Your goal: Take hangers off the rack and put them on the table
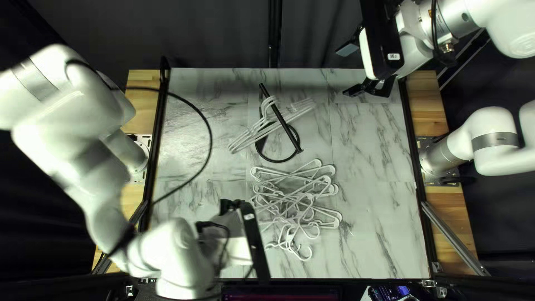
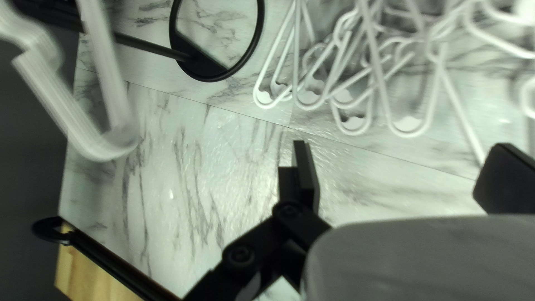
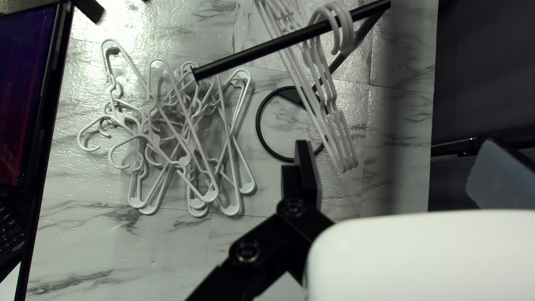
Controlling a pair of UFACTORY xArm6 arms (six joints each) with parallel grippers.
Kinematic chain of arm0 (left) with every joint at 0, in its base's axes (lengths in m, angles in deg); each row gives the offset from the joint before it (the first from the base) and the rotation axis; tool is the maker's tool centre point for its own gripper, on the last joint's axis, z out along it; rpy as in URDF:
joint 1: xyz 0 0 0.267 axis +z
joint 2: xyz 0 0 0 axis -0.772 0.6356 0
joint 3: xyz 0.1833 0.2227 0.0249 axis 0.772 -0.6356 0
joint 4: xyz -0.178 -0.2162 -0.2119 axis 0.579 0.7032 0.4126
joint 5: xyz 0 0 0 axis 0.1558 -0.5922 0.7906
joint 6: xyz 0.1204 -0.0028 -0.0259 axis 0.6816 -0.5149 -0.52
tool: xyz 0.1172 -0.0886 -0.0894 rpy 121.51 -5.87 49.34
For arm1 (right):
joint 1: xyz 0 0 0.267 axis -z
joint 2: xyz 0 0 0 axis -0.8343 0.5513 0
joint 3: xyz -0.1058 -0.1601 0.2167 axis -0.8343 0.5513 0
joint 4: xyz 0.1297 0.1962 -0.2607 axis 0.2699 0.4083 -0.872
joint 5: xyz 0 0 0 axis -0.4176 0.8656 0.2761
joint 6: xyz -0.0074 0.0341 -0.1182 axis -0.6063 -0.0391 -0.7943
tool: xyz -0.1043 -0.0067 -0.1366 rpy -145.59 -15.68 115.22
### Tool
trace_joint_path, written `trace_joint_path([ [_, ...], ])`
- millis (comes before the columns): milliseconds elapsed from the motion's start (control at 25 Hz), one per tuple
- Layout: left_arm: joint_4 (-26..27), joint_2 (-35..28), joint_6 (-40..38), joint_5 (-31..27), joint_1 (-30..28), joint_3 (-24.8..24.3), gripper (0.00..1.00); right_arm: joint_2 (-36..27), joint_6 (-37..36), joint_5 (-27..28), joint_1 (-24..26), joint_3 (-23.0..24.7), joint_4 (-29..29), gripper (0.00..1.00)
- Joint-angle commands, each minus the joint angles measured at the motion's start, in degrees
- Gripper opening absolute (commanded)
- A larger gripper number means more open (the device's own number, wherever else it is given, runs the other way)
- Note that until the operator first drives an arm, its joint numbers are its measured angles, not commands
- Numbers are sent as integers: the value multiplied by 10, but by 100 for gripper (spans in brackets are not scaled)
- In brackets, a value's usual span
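Observation:
Left gripper [image 1: 231,206] is low over the near-left table, left of the hanger pile; in the left wrist view the left gripper [image 2: 404,173] is open, nothing between its fingers. Right gripper [image 1: 346,69] hovers over the far-right corner; the right wrist view shows the right gripper [image 3: 401,167] open and holding nothing. Several white hangers [image 1: 249,136] hang on the rack's black bar [image 1: 281,120], above its ring base [image 1: 271,160]. A tangled pile of white hangers [image 1: 295,192] lies on the table nearer the front, hooks mostly toward the near edge.
A black cable [image 1: 210,139] arcs above the table's left part. Dark rails [image 1: 415,161] run along the marble-patterned table's [image 1: 373,223] sides. A screen [image 3: 25,95] and keyboard [image 3: 10,223] stand beyond the near edge.

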Motion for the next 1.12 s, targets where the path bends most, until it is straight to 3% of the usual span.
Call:
trace_joint_path([
  [40,44,-170,140,13,69,-74,100,0,0,0,0,0,0,100],
  [280,95,-307,347,-28,185,-60,100,0,0,0,0,0,0,100],
  [360,86,-314,358,-55,195,-48,100,0,0,0,0,0,0,100],
  [920,86,-314,358,-55,195,-48,100,0,0,0,0,0,0,100],
  [1120,159,-398,471,-47,283,-26,100,0,0,0,0,0,0,100],
])
